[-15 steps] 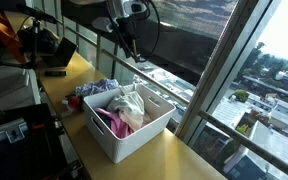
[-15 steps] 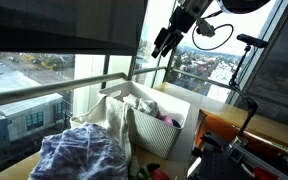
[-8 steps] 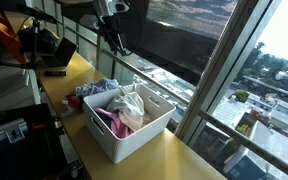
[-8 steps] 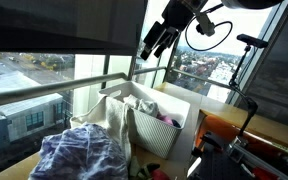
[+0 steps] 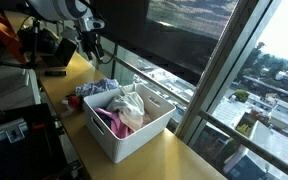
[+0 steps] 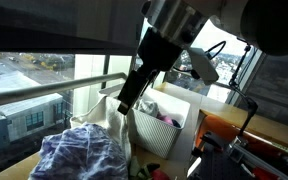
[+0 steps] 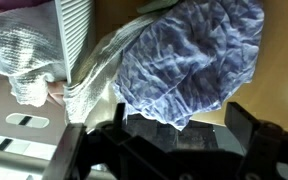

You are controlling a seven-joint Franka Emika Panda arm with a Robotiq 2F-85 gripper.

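While the big window (image 5: 234,60) fills one whole side of the room, a long wooden table (image 5: 179,158) runs along beside it. Next in size comes the robot arm (image 6: 179,25), which leans in from 12 o'clock in both exterior views. A white basket (image 5: 134,138) sits on the table, and it is full of clothes. Just outside the basket, at about 10 o'clock from it in an exterior view, lies a crumpled blue cloth (image 5: 96,90) on the table. In the wrist view the blue cloth (image 7: 184,60) fills the picture from the middle out to 1 o'clock, and the ribbed wall of the basket (image 7: 74,30) stands at 11 o'clock. A pale knitted cloth (image 7: 24,60) hangs over the basket edge at 9 o'clock and touches the blue cloth. Inside the basket a pink cloth (image 5: 114,122) lies at 7 o'clock, under a white one. The gripper (image 6: 124,103) hangs in the air right above the blue cloth, at its 12 o'clock. Its jaws are spread wide apart and hold nothing. They do not touch the cloth.
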